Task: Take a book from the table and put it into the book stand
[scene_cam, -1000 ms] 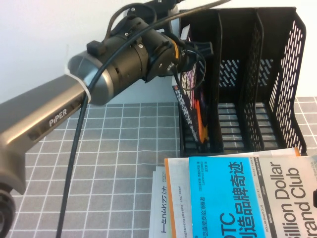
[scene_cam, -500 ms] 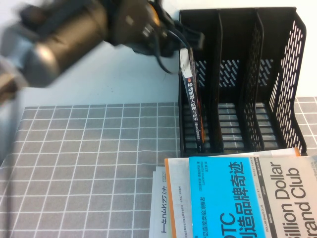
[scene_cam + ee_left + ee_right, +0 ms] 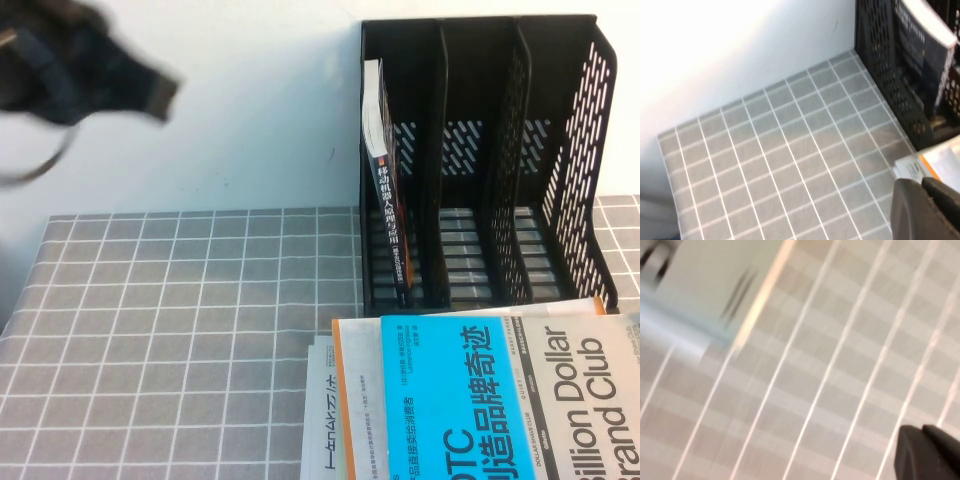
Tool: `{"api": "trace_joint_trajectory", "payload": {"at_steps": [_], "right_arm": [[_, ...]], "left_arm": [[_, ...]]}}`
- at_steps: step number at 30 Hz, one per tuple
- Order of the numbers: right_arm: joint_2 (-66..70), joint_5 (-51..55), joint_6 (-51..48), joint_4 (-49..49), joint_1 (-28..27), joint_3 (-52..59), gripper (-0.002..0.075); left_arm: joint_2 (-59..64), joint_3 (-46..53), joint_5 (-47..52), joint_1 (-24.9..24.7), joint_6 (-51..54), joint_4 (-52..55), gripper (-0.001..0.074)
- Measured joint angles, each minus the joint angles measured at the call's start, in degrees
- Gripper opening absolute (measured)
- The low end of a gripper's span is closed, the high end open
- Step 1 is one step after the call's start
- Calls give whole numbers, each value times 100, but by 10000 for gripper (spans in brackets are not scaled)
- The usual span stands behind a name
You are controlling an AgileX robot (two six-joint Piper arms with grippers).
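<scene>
- The dark-covered paperback book (image 3: 385, 190) with white Chinese lettering on its spine now stands on its own in the leftmost compartment of the tall black slotted plastic book stand (image 3: 560, 150), leaning against the compartment's left wall.
- A second ago the left gripper (image 3: 150, 92) was at that compartment with the book in its hold; it has since let go and pulled away to the far left, and it now shows only as a dark blur high above the table, well apart from the stand.
- Its fingers are closed; it carries nothing visible.
- The left wrist view confirms the retreat: the book (image 3: 920, 45) sits inside the stand (image 3: 880, 65) while the camera looks back from over the grey cloth table with white grid lines (image 3: 200, 330).
- The right gripper (image 3: 927, 452) hangs low over the grid cloth near the stacked books; its fingers are closed too.
- The cyan-and-grey book (image 3: 500, 400) and the white book with black lettering (image 3: 322, 420) lie untouched at the near edge.
- Judged from this, the placement looks done.
</scene>
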Motion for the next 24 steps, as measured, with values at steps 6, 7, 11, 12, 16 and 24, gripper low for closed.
{"api": "trace_joint_trajectory", "payload": {"at_steps": [6,7,11,12,16,24], "right_arm": [[-764,-1963,-44,375,0,329,-3],[-962,-2172,-118,526,0,460,-3],[-1808,-2534,-558,1392,0,1095,-3],[-2008,-2548,-738,1606,0,1286,-3],[-2954,-2591,-1618,2526,0,1971,-3],[-3852,-2831,-1748,3139,0,2421,-3]], "left_arm": [[-1853,2048,-1225,0,-677,12,1],[-2220,2480,-1544,0,-809,24,1],[-3649,4073,-2738,0,-1039,101,1],[-3927,4452,-2986,0,-1052,104,1],[-5060,5648,-4071,0,-1076,198,1],[-5927,6611,-4792,0,-1648,416,1]]}}
